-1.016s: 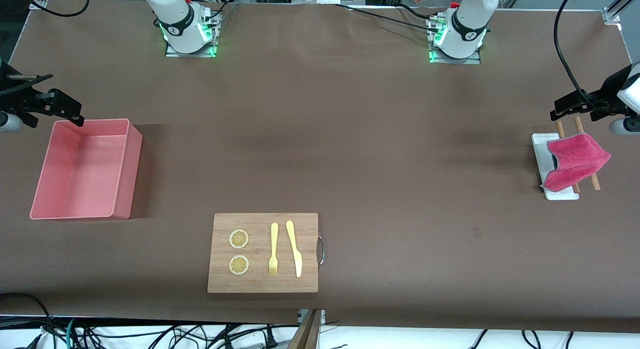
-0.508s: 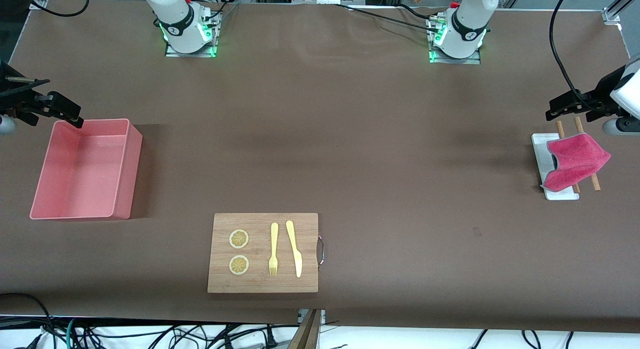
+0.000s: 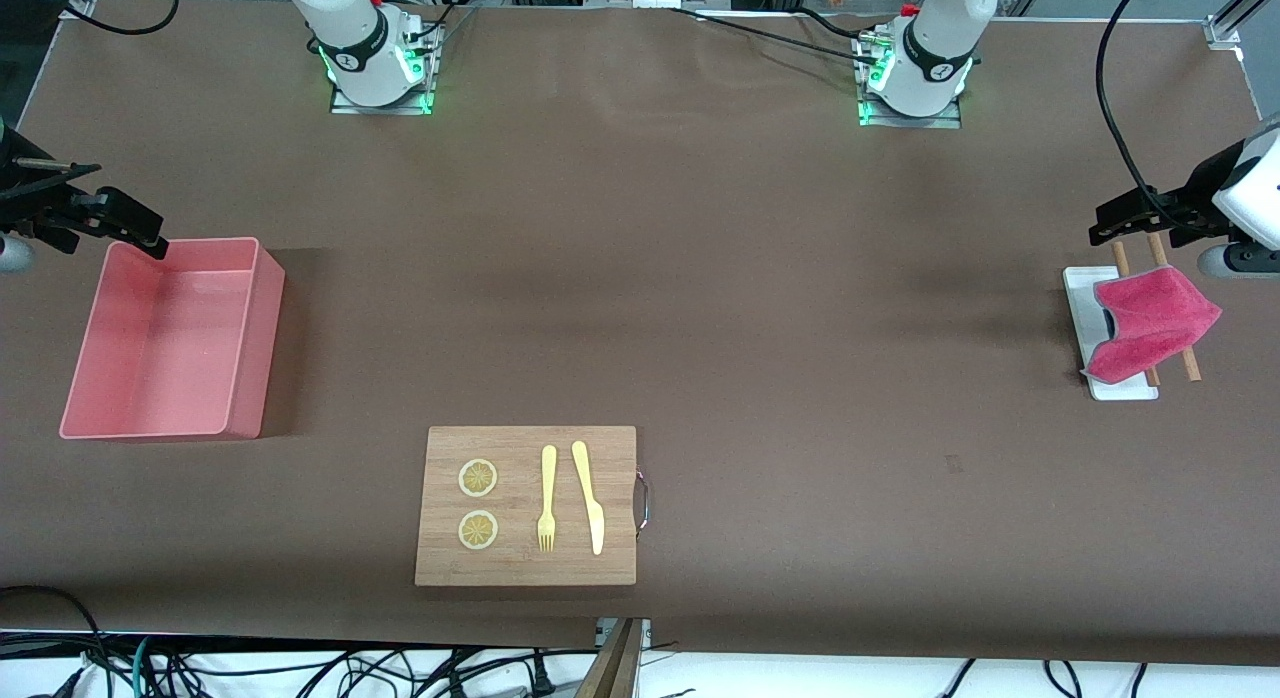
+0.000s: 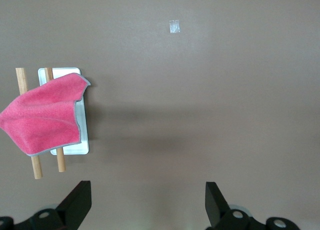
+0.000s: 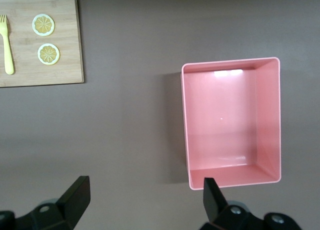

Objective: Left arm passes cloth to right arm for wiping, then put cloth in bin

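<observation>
— At the right arm's end of the table, what do you see?
— The large rectangular pink plastic bin (image 3: 165,338); the right gripper (image 3: 135,228) hangs over its rim, fingers spread, holding nothing.
— And toward the left arm's end?
— The fuzzy magenta-red cloth (image 3: 1150,321) drapes over two wooden sticks (image 3: 1170,308) on a small flat white tray (image 3: 1085,308). The left gripper (image 3: 1125,218) hovers beside it, released.

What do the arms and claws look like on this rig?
White rounded Franka arms with black joint bands, on metal base plates lit green. Left claw and right claw are black with angular fingers; the black cable loops to the left wrist.
</observation>
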Action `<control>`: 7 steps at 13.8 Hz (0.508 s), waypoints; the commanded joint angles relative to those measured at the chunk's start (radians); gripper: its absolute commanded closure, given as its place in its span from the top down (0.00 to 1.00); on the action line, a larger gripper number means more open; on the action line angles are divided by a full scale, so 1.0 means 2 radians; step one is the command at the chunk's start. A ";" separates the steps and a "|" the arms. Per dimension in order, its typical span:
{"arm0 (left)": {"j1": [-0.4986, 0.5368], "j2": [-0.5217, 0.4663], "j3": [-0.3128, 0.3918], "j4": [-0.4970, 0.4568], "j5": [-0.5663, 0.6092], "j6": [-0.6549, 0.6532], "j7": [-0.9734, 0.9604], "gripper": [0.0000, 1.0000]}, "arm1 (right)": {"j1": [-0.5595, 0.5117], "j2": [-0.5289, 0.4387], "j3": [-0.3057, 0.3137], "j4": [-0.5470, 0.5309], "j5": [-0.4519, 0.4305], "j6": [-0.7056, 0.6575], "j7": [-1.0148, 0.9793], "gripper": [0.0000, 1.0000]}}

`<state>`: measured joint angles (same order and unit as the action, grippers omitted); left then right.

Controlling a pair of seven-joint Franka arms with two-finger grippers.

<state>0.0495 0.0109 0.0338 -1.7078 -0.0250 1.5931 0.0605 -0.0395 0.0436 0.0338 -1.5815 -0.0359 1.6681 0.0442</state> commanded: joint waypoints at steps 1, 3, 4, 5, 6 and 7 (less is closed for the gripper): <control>0.001 0.001 0.000 -0.001 0.011 0.003 0.003 1.00 | -0.003 0.010 0.000 0.021 0.003 -0.003 0.006 1.00; 0.001 0.003 0.000 -0.001 0.011 0.003 0.003 1.00 | -0.005 0.010 -0.002 0.021 0.003 -0.003 0.006 1.00; 0.001 0.003 0.000 -0.001 0.011 0.003 0.003 1.00 | -0.005 0.010 -0.002 0.021 0.004 -0.003 0.006 1.00; 0.001 0.003 0.000 -0.001 0.011 0.003 0.003 1.00 | -0.003 0.010 -0.001 0.022 0.005 -0.003 0.007 1.00; 0.001 0.004 0.000 -0.001 0.011 0.004 0.003 1.00 | -0.002 0.011 -0.001 0.022 0.005 -0.003 0.008 1.00; 0.001 0.004 0.000 -0.001 0.012 0.004 0.003 1.00 | -0.002 0.013 0.000 0.024 0.005 -0.002 0.008 1.00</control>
<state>0.0504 0.0208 0.0349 -1.7078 -0.0245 1.5935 0.0608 -0.0415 0.0486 0.0284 -1.5685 -0.0359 1.6697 0.0446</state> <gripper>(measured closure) 0.000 0.000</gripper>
